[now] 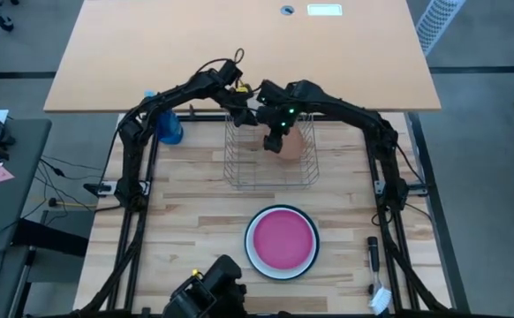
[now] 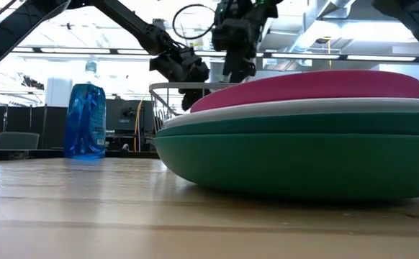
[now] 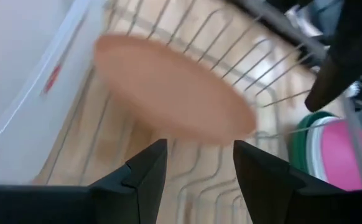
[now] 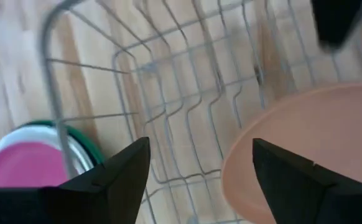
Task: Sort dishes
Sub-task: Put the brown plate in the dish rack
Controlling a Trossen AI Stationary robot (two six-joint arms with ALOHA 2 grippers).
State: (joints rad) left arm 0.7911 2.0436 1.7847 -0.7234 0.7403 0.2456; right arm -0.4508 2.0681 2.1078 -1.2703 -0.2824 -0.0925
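Nearest to me is the stack of plates [image 1: 281, 241] on the wood surface [image 1: 186, 221]. The pink plate [image 1: 281, 238] is on top, a white one [image 2: 296, 108] is under it, and a green one [image 2: 296, 155] is at the bottom. So 3 plates at least are still waiting in the pile; I can't tell if more hide in there.

Farther back is the wire rack [image 1: 270, 159]. One orange plate [image 1: 291, 141] is in it, at the right end, leaning on its edge. That is the 1 plate sorted so far. Most of the job is left, I think.

Both my claws are over the rack. My left claw [image 3: 196, 165] is open w/ nothing in it, and the orange plate sits past its tips. My right claw [image 4: 199, 168] is open too, and holds nothing; the orange plate is just beside one finger.

The blue bottle [image 1: 170, 126] stands left of the rack, at the back.

Words or brands: none I can read. There's a red mark in the left wrist view, but it's too blurry.
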